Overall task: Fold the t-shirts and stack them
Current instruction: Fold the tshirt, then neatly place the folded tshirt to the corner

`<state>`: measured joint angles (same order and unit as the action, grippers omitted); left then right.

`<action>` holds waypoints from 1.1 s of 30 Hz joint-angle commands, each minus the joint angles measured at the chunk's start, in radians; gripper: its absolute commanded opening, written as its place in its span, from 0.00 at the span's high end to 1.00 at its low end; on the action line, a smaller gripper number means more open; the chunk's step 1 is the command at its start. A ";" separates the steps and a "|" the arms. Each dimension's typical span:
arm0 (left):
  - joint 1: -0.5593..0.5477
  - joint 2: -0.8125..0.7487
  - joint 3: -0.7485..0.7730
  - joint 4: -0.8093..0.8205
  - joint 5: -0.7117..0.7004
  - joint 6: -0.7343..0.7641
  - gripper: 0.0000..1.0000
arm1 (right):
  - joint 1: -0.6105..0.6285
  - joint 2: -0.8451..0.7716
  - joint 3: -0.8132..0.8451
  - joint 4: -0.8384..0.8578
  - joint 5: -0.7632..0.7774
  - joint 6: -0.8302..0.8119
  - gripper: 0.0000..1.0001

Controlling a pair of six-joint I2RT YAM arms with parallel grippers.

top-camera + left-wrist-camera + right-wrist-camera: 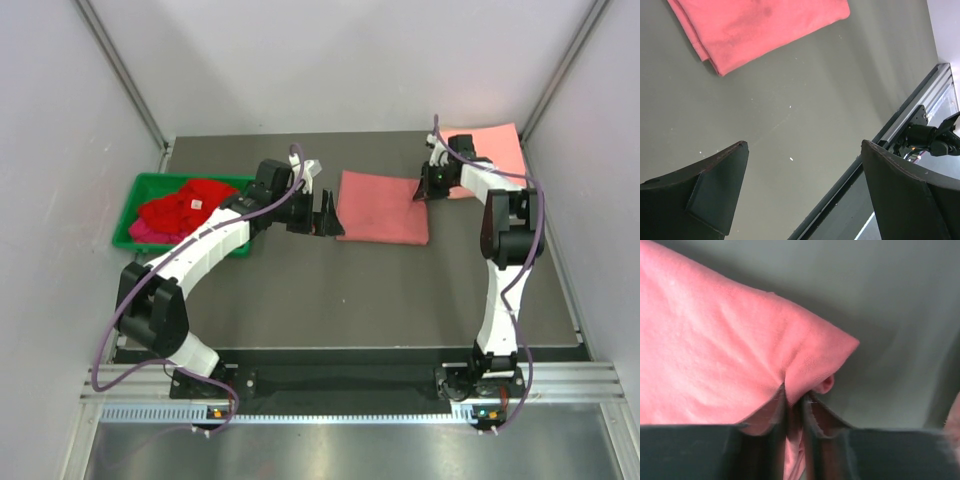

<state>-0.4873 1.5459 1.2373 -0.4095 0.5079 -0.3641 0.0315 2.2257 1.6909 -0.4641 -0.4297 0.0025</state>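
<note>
Looking down from the top view, I find the folded rose-red tee (380, 208) in the middle of the bench (350, 290), long axis left to right. My right fingers (423, 190) are at its far right corner and the folded salmon tee (488, 152) lies just beyond, so I judge the right arm nearer for stacking. Left wrist view: my left fingers (715, 190) stand wide apart over bare bench, with the tee lying ahead of them and apart; right wrist view: the right fingers are clamped on a pinched corner of that tee.

Nothing legible showed anywhere; the small white tag (197, 203) on the red t-shirt (172, 212) was unreadable.
</note>
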 commanded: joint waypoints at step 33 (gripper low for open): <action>-0.007 -0.006 -0.015 0.046 -0.006 0.004 0.01 | -0.088 -0.319 0.259 -0.135 0.485 -0.205 1.00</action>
<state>-0.4881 1.5471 1.2301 -0.4068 0.5068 -0.3649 -0.0040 1.9396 1.8366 -0.6003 0.0330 -0.1841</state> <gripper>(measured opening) 0.986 0.030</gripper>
